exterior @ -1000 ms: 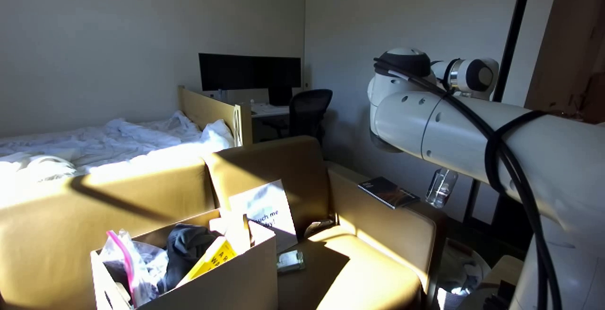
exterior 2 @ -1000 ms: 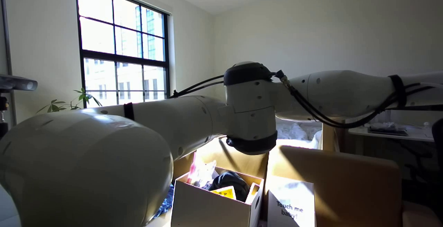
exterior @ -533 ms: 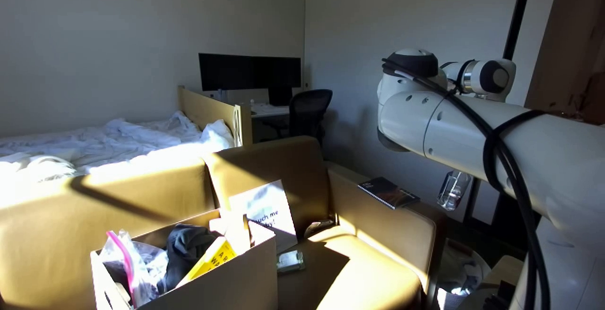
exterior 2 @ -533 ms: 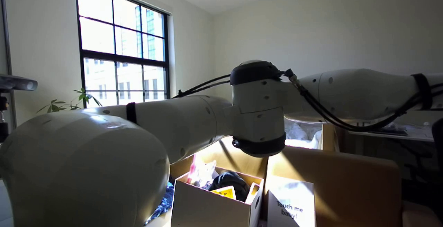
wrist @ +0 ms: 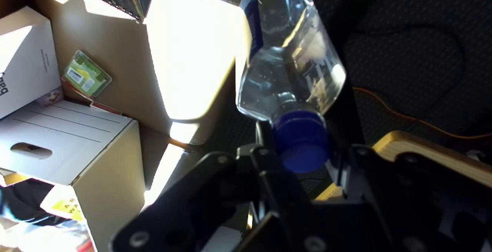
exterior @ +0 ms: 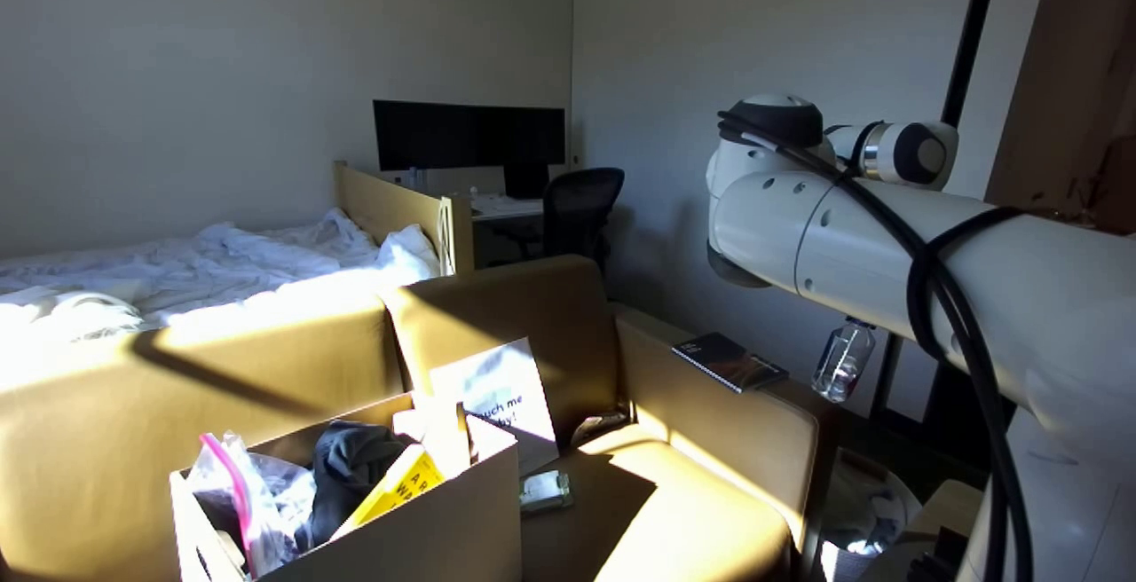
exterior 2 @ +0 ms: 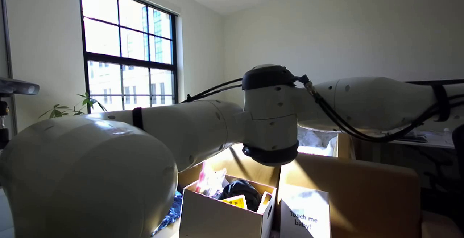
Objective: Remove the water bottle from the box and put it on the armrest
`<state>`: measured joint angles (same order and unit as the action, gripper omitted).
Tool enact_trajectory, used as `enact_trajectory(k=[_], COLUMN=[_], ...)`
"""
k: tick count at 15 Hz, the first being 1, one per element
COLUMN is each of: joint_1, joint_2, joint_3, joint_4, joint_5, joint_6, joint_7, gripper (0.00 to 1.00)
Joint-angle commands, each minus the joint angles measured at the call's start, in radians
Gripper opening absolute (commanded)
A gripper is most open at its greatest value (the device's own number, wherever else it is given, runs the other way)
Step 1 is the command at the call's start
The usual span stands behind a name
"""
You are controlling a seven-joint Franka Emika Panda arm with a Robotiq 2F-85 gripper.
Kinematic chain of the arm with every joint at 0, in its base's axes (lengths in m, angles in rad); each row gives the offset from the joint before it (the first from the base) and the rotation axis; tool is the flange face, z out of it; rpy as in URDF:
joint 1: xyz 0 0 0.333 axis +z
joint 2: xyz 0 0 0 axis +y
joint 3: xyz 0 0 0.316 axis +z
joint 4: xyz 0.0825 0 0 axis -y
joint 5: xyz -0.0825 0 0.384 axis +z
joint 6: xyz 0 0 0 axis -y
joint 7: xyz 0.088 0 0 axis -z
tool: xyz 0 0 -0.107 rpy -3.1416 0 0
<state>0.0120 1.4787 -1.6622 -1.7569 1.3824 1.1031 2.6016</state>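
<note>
The clear water bottle (wrist: 288,60) hangs from my gripper (wrist: 300,140), whose fingers are shut on its blue cap. In an exterior view the bottle (exterior: 843,362) is in the air just right of the armrest's (exterior: 754,436) outer end, tilted with its base down and to the left. There the arm hides most of the gripper. The bottle does not show in the exterior view where the box (exterior 2: 221,218) stands under the arm. In the wrist view the box (wrist: 109,183) is at lower left, away from the bottle.
A dark spiral notebook (exterior: 729,360) lies on the armrest. A white lid (exterior: 510,405) leans on the sofa back, with a green packet (exterior: 544,491) on the seat. The wrist view has a wooden edge (wrist: 434,159) at right. A bin (exterior: 865,511) stands beyond the sofa.
The arm and the held bottle have shifted right in an exterior view, then slightly back left and lower, with the bottle more tilted. The grip on the bottle stays.
</note>
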Motion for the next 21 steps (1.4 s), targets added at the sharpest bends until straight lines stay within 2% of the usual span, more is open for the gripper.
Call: enact_trajectory(k=[1, 9, 10, 14, 15, 21], joint_1=[-0.016, -0.041, -0.031, -0.033, -0.037, -0.032], joint_2=[0.000, 0.000, 0.000, 0.000, 0.000, 0.000], joint_3=[0.001, -0.008, 0.005, 0.004, 0.008, 0.025], joint_4=[0.009, 0.076, 0.068, 0.082, 0.086, 0.095], joint_5=[0.031, 0.080, 0.045, 0.047, 0.046, 0.077], joint_6=[0.012, 0.014, 0.003, 0.005, 0.003, 0.007], joint_7=[0.000, 0.000, 0.000, 0.000, 0.000, 0.000], gripper=[0.10, 0.10, 0.35, 0.35, 0.10, 0.10])
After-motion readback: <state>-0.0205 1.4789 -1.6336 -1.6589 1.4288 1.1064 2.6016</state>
